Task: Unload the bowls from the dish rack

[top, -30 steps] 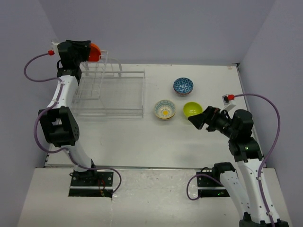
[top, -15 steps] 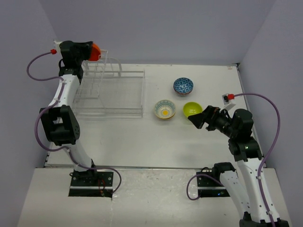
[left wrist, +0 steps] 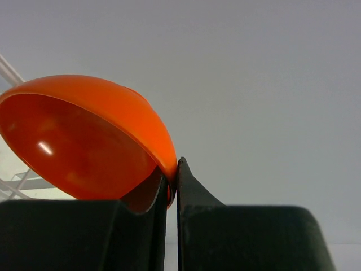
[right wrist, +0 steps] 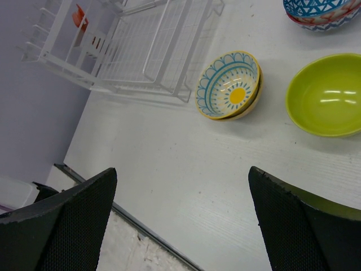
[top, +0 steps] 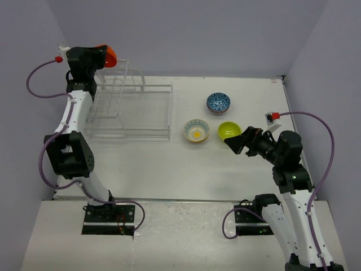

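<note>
The left gripper (left wrist: 172,180) is pinching the orange bowl (left wrist: 84,135) by its rim, jaws nearly shut, holding it over the tall end of the dish rack (top: 132,110). From above, the wrist is hiding most of it. The right gripper (right wrist: 180,220) is hovering wide open near the green bowl (right wrist: 326,95).

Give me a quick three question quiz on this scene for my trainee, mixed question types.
1. True or false: the left claw grips the orange bowl by its rim.
2. How many bowls sit on the table?
3. The right claw is: A open and empty, B shut on a bowl, C out of view?
Key: 1 true; 2 at least five; 3 A.
</note>
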{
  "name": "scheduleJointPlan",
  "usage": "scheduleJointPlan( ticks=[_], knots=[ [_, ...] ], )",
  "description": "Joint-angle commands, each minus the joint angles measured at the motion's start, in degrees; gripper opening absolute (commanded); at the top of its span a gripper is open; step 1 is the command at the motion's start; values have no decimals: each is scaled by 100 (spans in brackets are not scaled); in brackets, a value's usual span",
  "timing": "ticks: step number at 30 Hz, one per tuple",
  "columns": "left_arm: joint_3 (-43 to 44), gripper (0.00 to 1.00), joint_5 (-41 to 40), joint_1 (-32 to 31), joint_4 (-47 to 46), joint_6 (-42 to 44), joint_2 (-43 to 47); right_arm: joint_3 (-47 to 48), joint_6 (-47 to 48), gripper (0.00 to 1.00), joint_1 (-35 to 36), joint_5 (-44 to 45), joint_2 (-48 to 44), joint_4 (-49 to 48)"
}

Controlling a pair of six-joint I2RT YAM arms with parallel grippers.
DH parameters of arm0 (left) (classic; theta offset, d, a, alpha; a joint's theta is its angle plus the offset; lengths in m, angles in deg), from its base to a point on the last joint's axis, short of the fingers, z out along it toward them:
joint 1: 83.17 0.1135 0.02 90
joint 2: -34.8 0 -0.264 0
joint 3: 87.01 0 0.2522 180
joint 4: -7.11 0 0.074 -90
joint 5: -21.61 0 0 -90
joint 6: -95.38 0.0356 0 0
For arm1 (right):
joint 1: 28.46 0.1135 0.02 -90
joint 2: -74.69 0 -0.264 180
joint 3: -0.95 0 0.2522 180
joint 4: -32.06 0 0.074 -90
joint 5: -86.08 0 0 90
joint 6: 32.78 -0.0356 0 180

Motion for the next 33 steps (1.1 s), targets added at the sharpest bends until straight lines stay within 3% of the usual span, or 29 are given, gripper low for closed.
scheduleJointPlan(
  ticks=[1,9,13,15,16,18,19,20,21,24,27,30,33],
  knots=[
    [-1,0,-125,-2,-582,-27,573,39,80,99,0,-190,-45,-185],
    [-212,0,94,-19,-897,174,1056,74,71,99,0,-155,-1,-238],
    [165,0,1139,-343,-1425,1639,1206,135,-43,99,0,-50,-71,-299],
    [455,0,1535,-712,-1146,2587,1390,188,-191,99,0,38,-167,-325],
    [648,0,1684,-1384,-631,3732,1504,293,-236,99,0,282,-237,-308],
    [484,0,1556,-2151,-5,5342,1950,468,-333,99,0,616,-422,-195],
    [256,0,1389,-2991,433,5848,2171,722,-351,99,-9,1044,-501,41],
    [-68,0,1100,-3408,560,6271,2400,872,-359,99,0,1284,-502,209],
    [-845,0,79,-3882,770,6962,2907,1013,-351,99,-9,1486,-589,480],
    [-2218,0,-1462,-6110,938,8282,3570,1505,-255,98,0,2024,-765,868],
    [-2828,0,-1767,-7135,1368,8874,3528,1927,61,97,0,1411,-434,1167],
    [-3032,0,-2162,-8627,2176,9245,3150,2279,466,99,34,856,146,1808],
    [-3164,0,-2461,-9229,2371,9429,2921,2262,651,99,394,855,367,1959]
  ],
)
